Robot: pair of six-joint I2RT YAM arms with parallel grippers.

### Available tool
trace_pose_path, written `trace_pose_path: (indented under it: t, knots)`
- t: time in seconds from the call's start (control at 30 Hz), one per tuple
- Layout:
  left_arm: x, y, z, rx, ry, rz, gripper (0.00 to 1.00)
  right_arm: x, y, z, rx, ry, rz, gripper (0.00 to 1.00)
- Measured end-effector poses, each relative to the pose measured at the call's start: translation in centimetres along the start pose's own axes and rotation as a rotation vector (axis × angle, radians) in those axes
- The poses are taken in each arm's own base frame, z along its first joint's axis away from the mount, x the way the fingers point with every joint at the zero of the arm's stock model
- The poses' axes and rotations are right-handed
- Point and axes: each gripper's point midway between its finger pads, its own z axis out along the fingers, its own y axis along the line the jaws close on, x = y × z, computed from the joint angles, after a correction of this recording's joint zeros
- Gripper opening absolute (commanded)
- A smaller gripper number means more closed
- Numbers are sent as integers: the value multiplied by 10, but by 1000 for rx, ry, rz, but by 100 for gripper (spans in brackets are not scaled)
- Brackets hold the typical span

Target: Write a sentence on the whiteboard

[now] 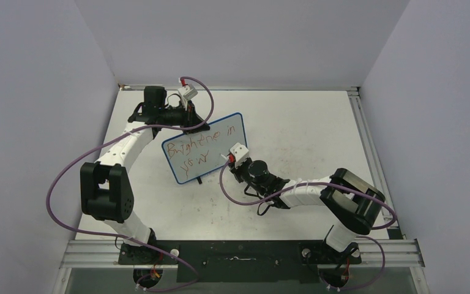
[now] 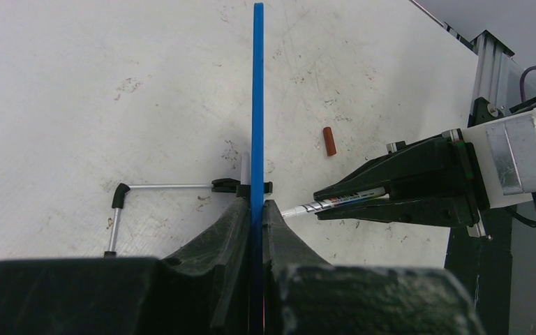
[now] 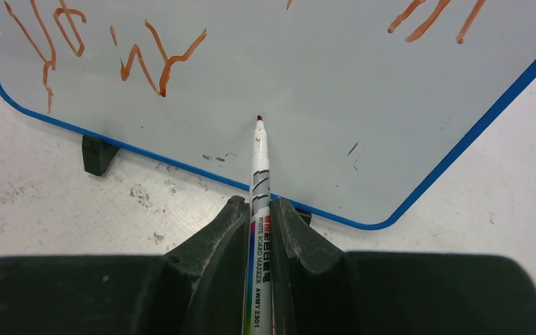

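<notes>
- Surface: white and flat, scuffed w/ dark specks & faint reddish smears. An alu rail runs along its right edge, w/ more alu framing at the near edge by the arm bases.
- Room: plain pale lilac-grey wall panels box the surface in on the left, back & right.
- Whiteboard: blue frame, stands on edge left of centre on the surface. A black foot shows under its lower edge & a thin metal prop rod lies behind it.
- Sentence: red marker, 2 lines, approx "Brightene in" over "your".
- Left tool: clamped on the board's top blue edge, one finger each side.
- Right tool: clamped on a whiteboard marker, barrel btwn the fingers. The red tip points at the blank lower part of the board, right of the 2nd line; can't tell if it touches.
- Small red-brown cap: lies loose on the surface on the board's writing side, apart from the board.
</notes>
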Motion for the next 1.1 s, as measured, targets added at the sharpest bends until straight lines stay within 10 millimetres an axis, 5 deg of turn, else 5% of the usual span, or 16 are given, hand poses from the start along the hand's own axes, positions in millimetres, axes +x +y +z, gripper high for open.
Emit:
trace_pose_path:
  t: [1.1]
  knots:
    - [0,2,0,-11,1,2,0,-7,-5,2,16,-27,16,5]
